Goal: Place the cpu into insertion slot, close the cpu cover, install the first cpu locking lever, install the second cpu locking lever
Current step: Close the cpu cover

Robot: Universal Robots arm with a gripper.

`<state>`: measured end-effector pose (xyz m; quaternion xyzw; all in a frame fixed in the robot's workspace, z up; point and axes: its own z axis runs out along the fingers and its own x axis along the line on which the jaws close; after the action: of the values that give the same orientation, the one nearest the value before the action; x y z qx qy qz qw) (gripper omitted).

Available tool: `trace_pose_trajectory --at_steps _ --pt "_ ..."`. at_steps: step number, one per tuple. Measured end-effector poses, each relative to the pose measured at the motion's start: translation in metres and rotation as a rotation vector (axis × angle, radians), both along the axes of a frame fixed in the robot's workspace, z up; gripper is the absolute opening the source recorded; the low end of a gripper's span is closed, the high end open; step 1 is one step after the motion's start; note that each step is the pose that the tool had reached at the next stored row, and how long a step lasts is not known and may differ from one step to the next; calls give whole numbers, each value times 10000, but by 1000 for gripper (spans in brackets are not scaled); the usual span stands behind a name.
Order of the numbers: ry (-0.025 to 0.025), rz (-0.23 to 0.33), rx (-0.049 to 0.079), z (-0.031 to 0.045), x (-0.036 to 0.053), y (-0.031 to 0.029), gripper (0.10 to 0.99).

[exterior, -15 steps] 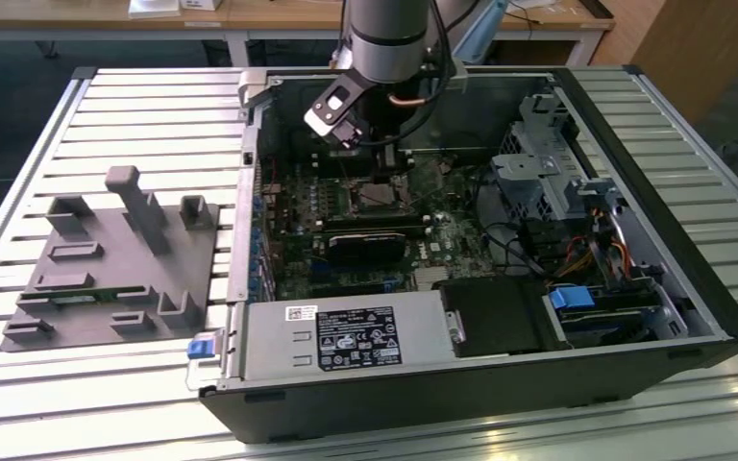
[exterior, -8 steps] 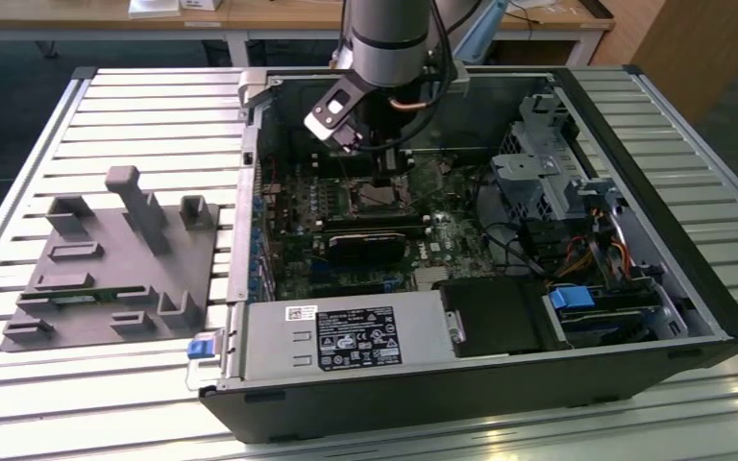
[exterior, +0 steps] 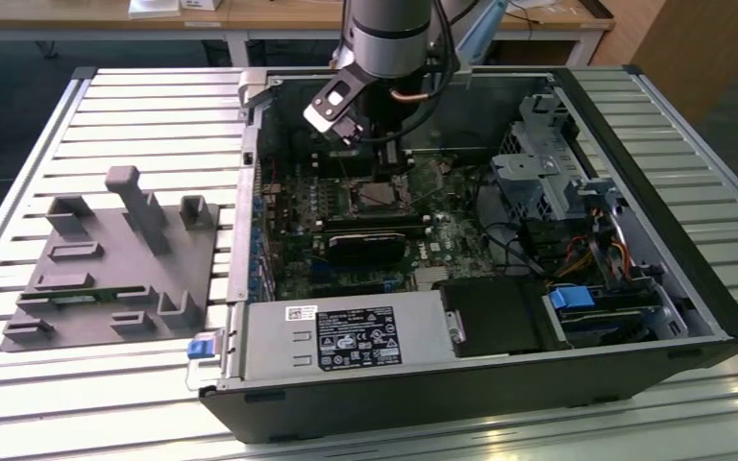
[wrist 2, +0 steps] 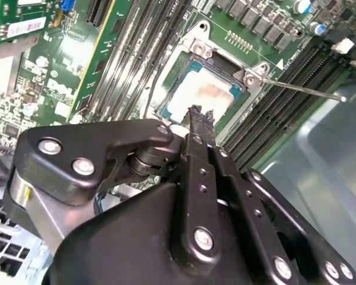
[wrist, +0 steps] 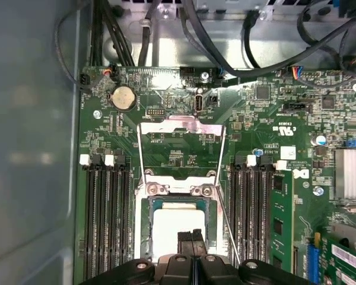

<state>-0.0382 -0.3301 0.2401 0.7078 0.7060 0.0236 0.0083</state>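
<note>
The cpu (wrist: 172, 222) lies flat inside the insertion slot (wrist: 147, 234). The gripper (wrist: 191, 237) hangs just above one edge of the chip, its two fingers pressed together with nothing between them. The cpu cover (wrist: 181, 123) lies folded open beside the slot. A thin locking lever (wrist 2: 308, 89) sticks out free.
</note>
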Motion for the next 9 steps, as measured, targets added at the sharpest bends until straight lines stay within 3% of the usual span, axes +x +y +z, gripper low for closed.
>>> trace_pose_trajectory --at_steps 4,9 --pt "11 1 2 15 23 0 106" --pt "40 0 21 22 116 -1 106"
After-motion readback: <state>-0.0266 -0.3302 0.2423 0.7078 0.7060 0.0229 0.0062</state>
